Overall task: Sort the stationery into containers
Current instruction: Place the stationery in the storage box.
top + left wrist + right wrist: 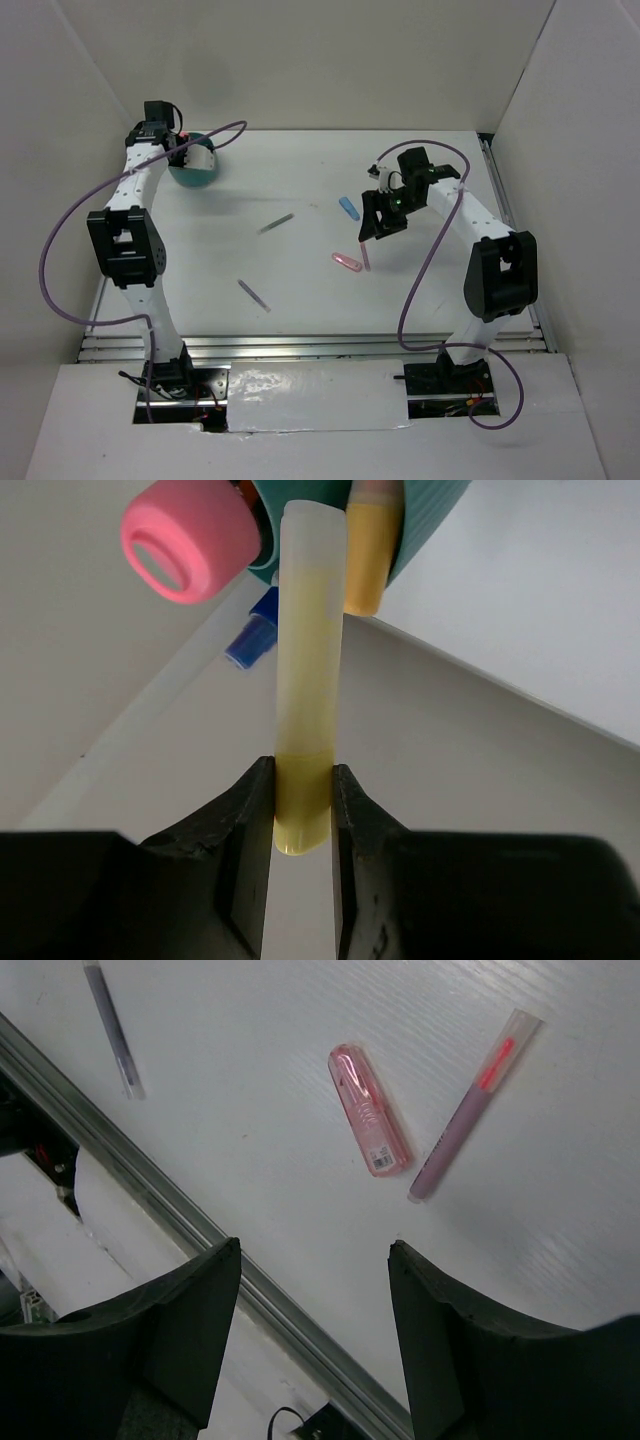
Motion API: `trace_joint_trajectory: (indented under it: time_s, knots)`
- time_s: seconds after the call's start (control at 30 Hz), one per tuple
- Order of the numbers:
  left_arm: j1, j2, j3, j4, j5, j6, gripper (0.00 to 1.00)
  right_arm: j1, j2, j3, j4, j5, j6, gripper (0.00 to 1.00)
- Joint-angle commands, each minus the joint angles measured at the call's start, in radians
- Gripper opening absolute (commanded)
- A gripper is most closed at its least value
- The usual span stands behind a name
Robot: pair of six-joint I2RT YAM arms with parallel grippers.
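The top view looks down from above and behind the arms, taking in the whole table (300, 200), bases at the bottom edge; the left wrist view sits close behind its fingers (250, 820), facing along the highlighter (308, 680) to the tub (420, 520) at the frame's top; the right wrist view looks down on the table from higher; its clip (370, 1110) and pen (470, 1110) also show right of centre in the top view.
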Motion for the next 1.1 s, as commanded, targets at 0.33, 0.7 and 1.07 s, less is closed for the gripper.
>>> trace_joint_trajectory:
  time_s: [0.33,0.7,1.07]
  knots:
    - [-0.028,0.094,0.080,0.043,-0.076,0.049,0.00,-0.009,-0.028,-0.002,0.012,0.003,-0.007,0.68]
    - [-0.048,0.121,0.106,0.053,-0.040,0.003,0.46,-0.025,-0.037,-0.017,0.009,0.009,-0.010,0.70]
    - [-0.061,0.065,0.227,-0.026,0.081,-0.065,0.76,-0.028,-0.068,-0.005,-0.009,0.011,-0.008,0.71]
